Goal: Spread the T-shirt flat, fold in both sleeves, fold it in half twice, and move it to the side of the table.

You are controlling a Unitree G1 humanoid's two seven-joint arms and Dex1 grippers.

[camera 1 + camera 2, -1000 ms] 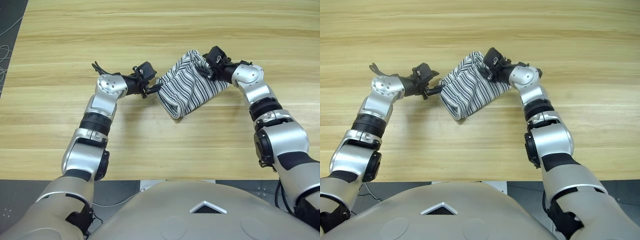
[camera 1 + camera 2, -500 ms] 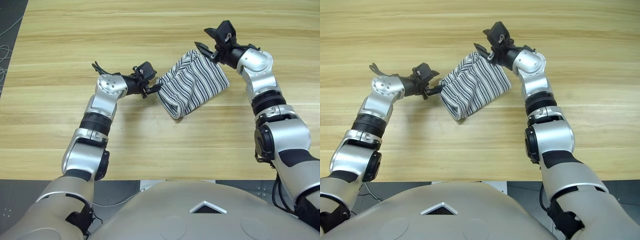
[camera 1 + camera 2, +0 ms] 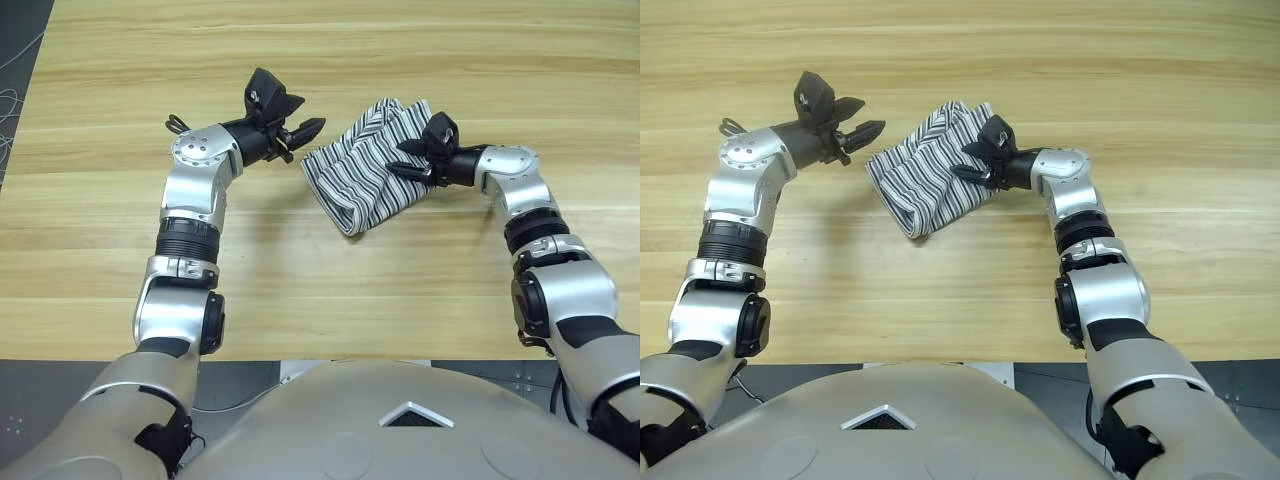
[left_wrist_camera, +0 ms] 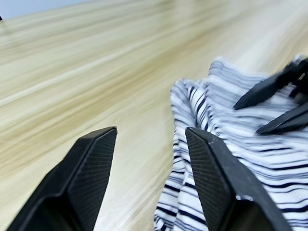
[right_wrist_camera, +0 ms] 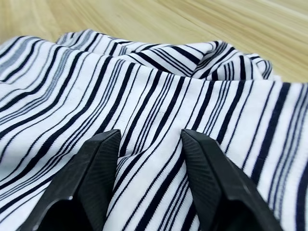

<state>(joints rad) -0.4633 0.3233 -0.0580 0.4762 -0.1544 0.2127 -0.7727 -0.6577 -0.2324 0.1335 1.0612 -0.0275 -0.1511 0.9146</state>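
The striped T-shirt (image 3: 365, 170) lies folded into a small bundle on the wooden table (image 3: 300, 290). My left gripper (image 3: 308, 130) hovers open just off the bundle's left edge, touching nothing. In the left wrist view its fingers (image 4: 91, 163) stand wide apart, with the shirt (image 4: 226, 130) just beyond them. My right gripper (image 3: 398, 160) rests on the bundle's right half, open, fingertips down on the cloth. In the right wrist view the fingers (image 5: 96, 163) straddle flat striped fabric (image 5: 144, 82) without pinching it.
Bare wood stretches all round the bundle, widest toward the far side and the left. The table's left edge drops to a dark floor with cables (image 3: 15, 90). Its near edge (image 3: 300, 358) runs close to my torso.
My left gripper lifted away from the shirt's left edge. My right gripper swung from the far corner down onto the bundle's right side. The bundle shifted slightly.
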